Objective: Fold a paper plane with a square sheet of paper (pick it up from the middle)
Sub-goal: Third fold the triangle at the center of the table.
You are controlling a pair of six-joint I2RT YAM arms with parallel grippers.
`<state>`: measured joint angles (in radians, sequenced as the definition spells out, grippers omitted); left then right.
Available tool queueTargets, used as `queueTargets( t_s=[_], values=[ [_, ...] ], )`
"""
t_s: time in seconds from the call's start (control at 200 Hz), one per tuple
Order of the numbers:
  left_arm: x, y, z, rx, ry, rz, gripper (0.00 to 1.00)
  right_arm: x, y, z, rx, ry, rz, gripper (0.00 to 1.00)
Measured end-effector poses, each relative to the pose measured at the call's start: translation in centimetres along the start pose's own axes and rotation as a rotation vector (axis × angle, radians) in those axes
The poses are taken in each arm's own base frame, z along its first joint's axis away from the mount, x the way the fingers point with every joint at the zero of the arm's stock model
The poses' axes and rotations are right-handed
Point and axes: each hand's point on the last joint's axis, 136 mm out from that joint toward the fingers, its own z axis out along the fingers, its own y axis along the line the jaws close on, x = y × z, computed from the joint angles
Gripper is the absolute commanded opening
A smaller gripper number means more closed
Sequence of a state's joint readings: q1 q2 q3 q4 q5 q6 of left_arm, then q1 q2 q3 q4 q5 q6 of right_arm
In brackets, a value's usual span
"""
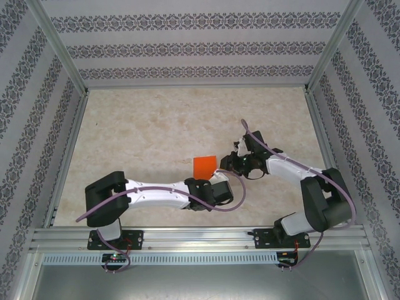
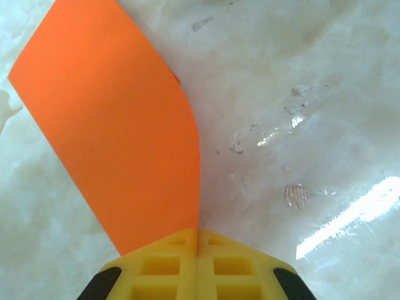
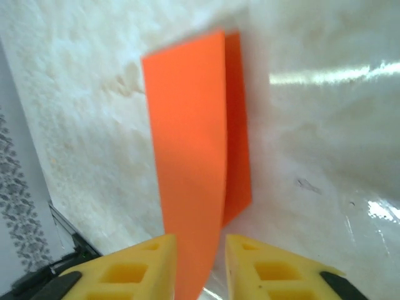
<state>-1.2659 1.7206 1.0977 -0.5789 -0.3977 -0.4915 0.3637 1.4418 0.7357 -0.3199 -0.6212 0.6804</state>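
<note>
Paper (image 2: 112,125), plain orange, sits pinched in left jaws.

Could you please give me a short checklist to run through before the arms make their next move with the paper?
1. Left claw is shut on the orange paper, with the sheet running into the seam between the fingers: ok.
2. Right claw straddles the paper's near edge: ok.
3. Right claw grips the paper: not ok, the jaws stand apart with a gap on the right side of the sheet.
4. Paper layers line up: not ok. The right wrist view shows two layers, the back one peeking out beside the front.
5. Paper's far edge is off the table: cannot tell.
</note>
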Motion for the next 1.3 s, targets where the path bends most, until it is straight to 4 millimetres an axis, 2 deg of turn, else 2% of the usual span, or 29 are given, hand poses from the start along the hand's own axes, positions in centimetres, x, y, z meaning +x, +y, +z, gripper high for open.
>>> queueTargets(
  t_s=[0.15,0.31,0.525,0.794,1.299],
  values=[
    [0.5,0.8,0.0,0.082,0.006,-0.054,0.00,-1.0,2.0,-0.1,-0.028,-0.009,-0.060,0.13],
    [0.7,0.8,0.5,0.150,0.026,-0.088,0.00,-0.9,2.8,2.6,-0.012,0.062,-0.093,0.11],
    [1.7,1.2,1.3,0.226,0.055,-0.137,0.00,-0.7,1.9,5.9,0.075,0.132,-0.124,0.09],
    [1.8,2.1,1.9,0.309,0.072,-0.203,0.00,0.0,-0.7,8.4,0.189,0.185,-0.162,0.08],
    [1.3,4.6,2.5,0.366,0.078,-0.303,0.00,-0.1,-0.8,8.8,0.240,0.203,-0.254,0.08]
  ],
)
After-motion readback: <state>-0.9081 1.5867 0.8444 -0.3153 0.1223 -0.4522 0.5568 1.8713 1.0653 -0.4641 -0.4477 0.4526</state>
